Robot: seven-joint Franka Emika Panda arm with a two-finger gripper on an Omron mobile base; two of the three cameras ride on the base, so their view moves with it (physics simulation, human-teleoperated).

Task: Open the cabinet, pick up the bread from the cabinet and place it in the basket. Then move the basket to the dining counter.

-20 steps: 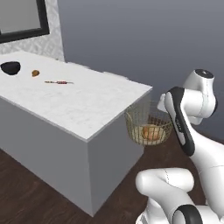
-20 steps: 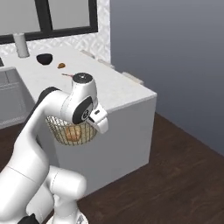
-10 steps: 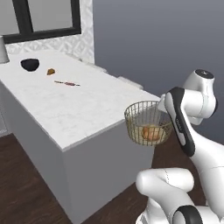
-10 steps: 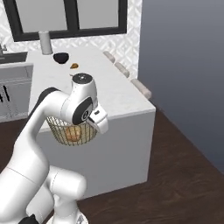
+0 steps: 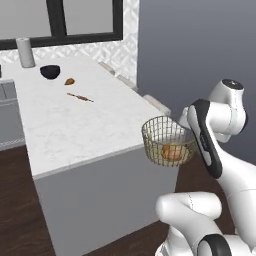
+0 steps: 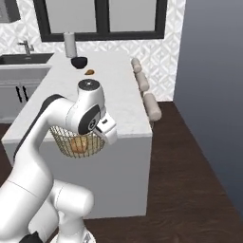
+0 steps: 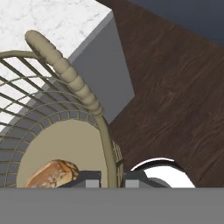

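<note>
A: Where is the round tan-gold wire mesh basket (image 5: 168, 141)?

B: In the air beside the white marble tabletop's (image 5: 75, 125) corner, the claw (image 7: 108, 177) clamped on its rim, the small golden-brown loaf (image 7: 51, 173) inside.

A: And to set it down well?

B: The robot should keep it level, clear the edge, then lower it fully onto the marble.

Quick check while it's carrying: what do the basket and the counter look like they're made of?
Basket: thin tan-gold wire mesh, likely metal, with open gaps showing the bread inside; its base looks solid, pale and matte, and the rim handle looks ribbed, perhaps wrapped.
Counter: white top with faint grey veining, marble-like; plain flat grey sides, material unclear.
</note>
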